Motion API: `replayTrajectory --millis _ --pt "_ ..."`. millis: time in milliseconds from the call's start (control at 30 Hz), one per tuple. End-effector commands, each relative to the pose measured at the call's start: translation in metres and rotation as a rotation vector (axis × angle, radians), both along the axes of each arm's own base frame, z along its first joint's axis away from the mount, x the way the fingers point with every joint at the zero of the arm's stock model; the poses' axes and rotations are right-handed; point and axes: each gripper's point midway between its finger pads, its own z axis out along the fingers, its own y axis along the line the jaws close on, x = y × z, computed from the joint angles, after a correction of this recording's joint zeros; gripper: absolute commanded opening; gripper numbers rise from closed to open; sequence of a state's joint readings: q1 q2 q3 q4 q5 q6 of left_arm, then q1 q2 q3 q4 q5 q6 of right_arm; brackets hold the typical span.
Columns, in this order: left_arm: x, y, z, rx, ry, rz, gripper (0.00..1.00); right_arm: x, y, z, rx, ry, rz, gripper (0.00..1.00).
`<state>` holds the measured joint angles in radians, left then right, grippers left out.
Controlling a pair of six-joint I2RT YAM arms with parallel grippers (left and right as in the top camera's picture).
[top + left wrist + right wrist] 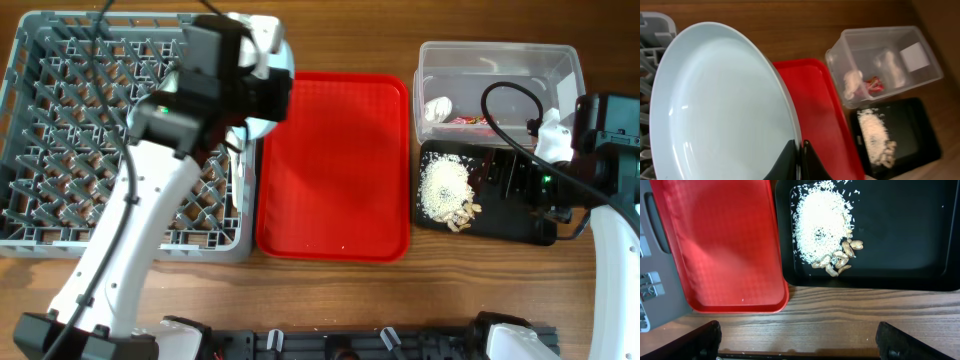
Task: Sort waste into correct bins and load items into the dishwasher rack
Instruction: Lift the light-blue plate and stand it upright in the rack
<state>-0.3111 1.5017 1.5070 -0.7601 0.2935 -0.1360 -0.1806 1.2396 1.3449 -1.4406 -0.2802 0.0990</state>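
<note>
Grip status: the left gripper (799, 150) is clenched on the rim of the plate (715, 115). The plate stands tilted, close to upright, at the right edge of the rack (120, 245), next to the red tray (335, 170). The arm hides the contact area from overhead, so it cannot be determined whether the plate touches the pegs. Jaws of the right gripper (801, 342) are spread wide and grasp nothing; it hovers over the black tray (510, 215). The food scraps (445, 190) lie heaped in the left half of that tray. The tub (500, 60) contains the wrapper (468, 120) and the white scrap (437, 108).
</note>
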Motion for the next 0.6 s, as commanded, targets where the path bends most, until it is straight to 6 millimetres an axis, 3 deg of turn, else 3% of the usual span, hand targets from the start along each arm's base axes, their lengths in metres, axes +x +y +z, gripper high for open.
replayTrajectory --millis 0,200,400,433,467,533,567 --pt "0.001 0.011 0.004 -0.209 0.088 -0.077 0.04 0.000 0.000 0.001 -0.006 -0.009 0.017 1.00" --pt "0.024 0.052 -0.027 -0.263 0.190 0.012 0.04 0.000 -0.001 0.001 -0.006 -0.009 0.016 1.00" --pt "0.039 0.065 -0.067 -0.263 0.284 0.057 0.06 0.000 0.000 0.001 -0.005 -0.008 0.017 1.00" --pt "0.040 0.065 -0.072 -0.263 0.296 0.059 0.34 0.000 0.000 0.001 -0.005 -0.008 0.017 1.00" --pt "0.040 0.065 -0.073 -0.262 0.297 0.059 0.47 0.000 0.000 0.001 -0.005 -0.008 0.017 1.00" --pt "0.041 0.066 -0.072 -0.263 0.295 0.060 0.57 0.000 0.000 0.001 -0.006 -0.008 0.017 1.00" --pt "0.041 0.066 -0.071 -0.263 0.291 0.060 0.66 0.000 0.000 0.001 -0.005 -0.008 0.016 1.00"
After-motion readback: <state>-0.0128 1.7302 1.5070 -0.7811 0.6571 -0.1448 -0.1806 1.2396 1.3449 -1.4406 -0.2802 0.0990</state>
